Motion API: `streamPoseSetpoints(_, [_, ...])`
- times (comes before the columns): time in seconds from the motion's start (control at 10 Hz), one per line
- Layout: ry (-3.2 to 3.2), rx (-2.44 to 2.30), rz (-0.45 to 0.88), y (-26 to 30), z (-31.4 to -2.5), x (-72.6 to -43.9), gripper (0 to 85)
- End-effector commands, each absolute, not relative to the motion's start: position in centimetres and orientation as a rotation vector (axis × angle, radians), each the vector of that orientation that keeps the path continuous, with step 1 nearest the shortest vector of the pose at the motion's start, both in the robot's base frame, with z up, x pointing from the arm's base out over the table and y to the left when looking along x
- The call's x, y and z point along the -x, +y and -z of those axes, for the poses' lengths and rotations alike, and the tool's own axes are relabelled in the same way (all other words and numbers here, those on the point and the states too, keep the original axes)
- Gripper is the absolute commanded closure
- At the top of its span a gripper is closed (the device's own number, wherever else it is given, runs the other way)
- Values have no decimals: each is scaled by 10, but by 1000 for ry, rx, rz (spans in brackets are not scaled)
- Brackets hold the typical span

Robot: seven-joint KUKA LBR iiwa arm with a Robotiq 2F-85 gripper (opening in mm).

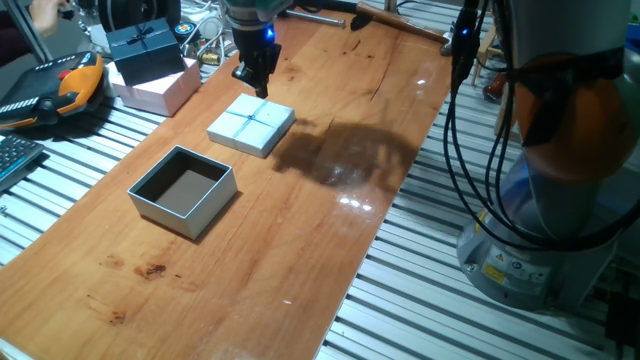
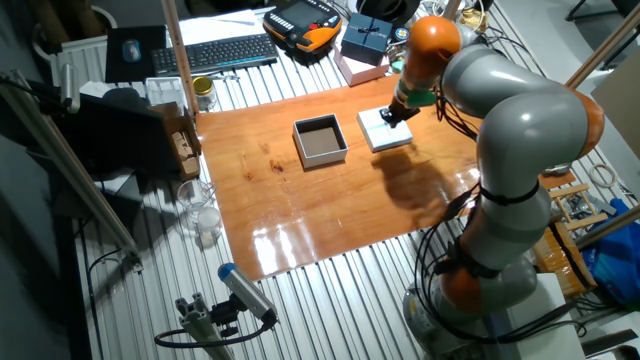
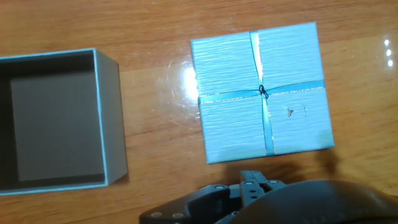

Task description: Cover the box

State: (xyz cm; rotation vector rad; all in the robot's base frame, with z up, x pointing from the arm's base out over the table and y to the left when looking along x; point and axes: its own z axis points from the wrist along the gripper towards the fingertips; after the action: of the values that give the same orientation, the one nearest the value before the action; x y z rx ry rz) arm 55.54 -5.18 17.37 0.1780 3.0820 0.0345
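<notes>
The box [image 1: 165, 212] stands open on the wooden table, with pale blue-grey walls and a dark brown inside. It also shows in the other fixed view [image 2: 322, 158] and at the left of the hand view [image 3: 113, 118]. Its pale blue lid [image 1: 252, 125], crossed by a thin ribbon, lies flat on the table to the box's right [image 2: 385, 130] [image 3: 261, 93], apart from it. My gripper [image 1: 260, 88] [image 2: 395, 112] hovers well above the lid's far edge and holds nothing. Only its dark housing shows at the bottom of the hand view, and the gap between the fingers is not visible.
A dark navy ribboned box [image 1: 148, 48] sits on a pink box [image 1: 160, 90] at the table's far corner. An orange pendant [image 1: 70, 85] and a keyboard [image 2: 215, 52] lie beyond the table. My arm's base [image 1: 560, 200] stands at the right. Glass jars [image 2: 198, 210] stand off the table's edge.
</notes>
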Motion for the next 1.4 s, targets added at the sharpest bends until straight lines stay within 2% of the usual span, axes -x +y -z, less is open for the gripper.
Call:
streamPoseSetpoints(0.0, [3082, -177, -34, -52, -174, -555, 850])
streamPoseSetpoints(0.2, [3110, -181, -48, -52, -174, -555, 850])
streamPoseSetpoints(0.4, [3135, -182, 58, -52, -174, -555, 850])
streamPoseSetpoints(0.5, [3131, -160, 60, -52, -174, -555, 850])
streamPoseSetpoints(0.7, [3149, -168, -35, -52, -174, -555, 850])
streamPoseSetpoints(1.3, [3119, -92, 47, -52, -174, -555, 850])
